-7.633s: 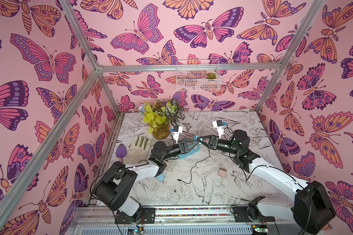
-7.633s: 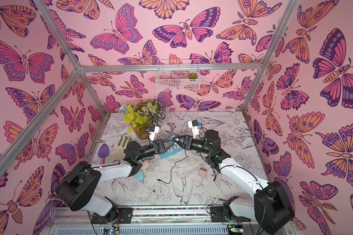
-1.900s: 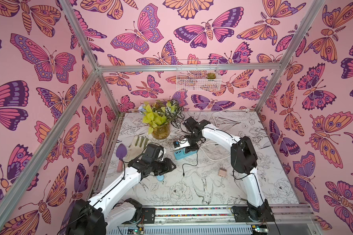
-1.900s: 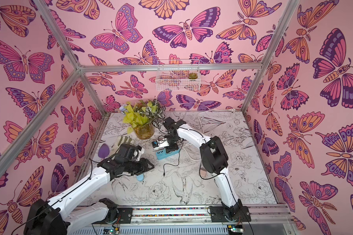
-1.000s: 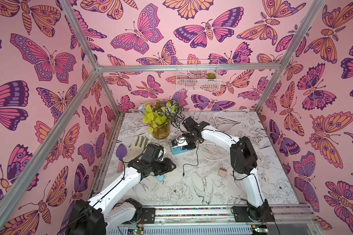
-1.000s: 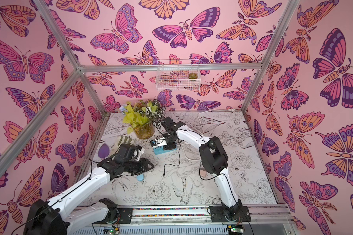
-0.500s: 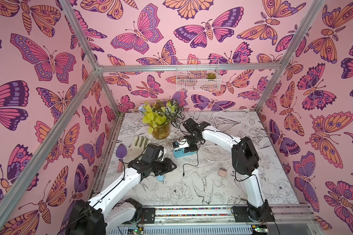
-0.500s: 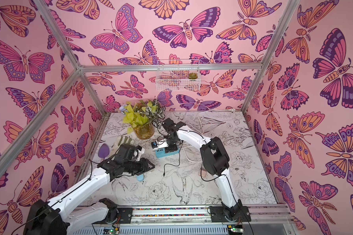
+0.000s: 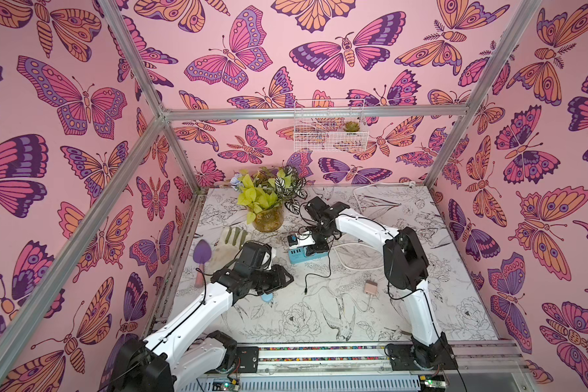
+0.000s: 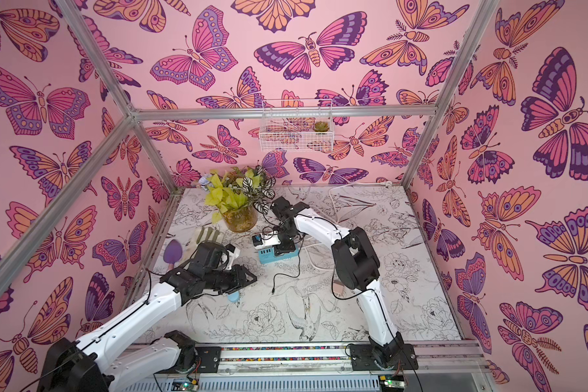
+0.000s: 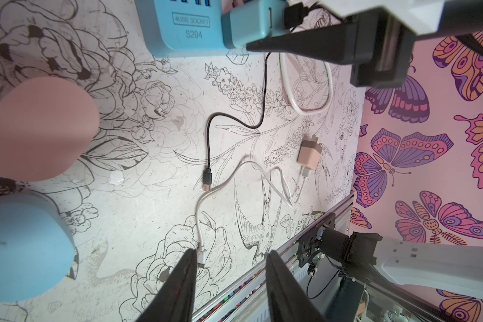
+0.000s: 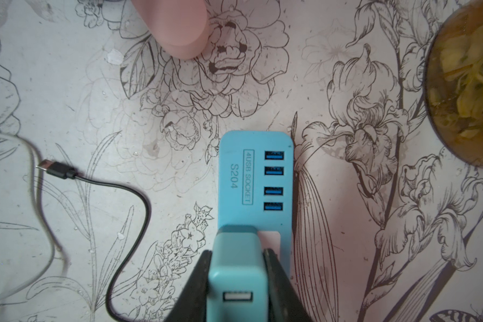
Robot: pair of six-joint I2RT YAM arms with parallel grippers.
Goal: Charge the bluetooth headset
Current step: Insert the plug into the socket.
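Note:
No bluetooth headset shows in any view. My right gripper [image 12: 237, 253] is shut on a teal charger block [image 12: 236, 278] that stands on the end of a blue four-USB power strip [image 9: 301, 258] [image 12: 234, 181]. The block's port facing the right wrist camera looks empty. A black cable trails from there to a free USB-C plug [image 9: 305, 292] [image 11: 207, 178] [image 12: 53, 167] on the table. My left gripper [image 9: 287, 276] [image 11: 230, 258] hovers open over the table's front left, nothing between its fingers [image 11: 179, 287].
A pink charger block [image 9: 370, 287] [image 11: 308, 156] with a white cable lies front right of the strip. Pink [image 11: 37, 131] and blue [image 11: 20, 248] rounded sponge-like pieces sit under the left arm. A plant jar [image 9: 267, 217], glove [image 9: 231, 239] and purple trowel [image 9: 202, 253] stand back left.
The power strip and the charger block in my right gripper have moved slightly to the left. The left arm has moved down and away from the strip.

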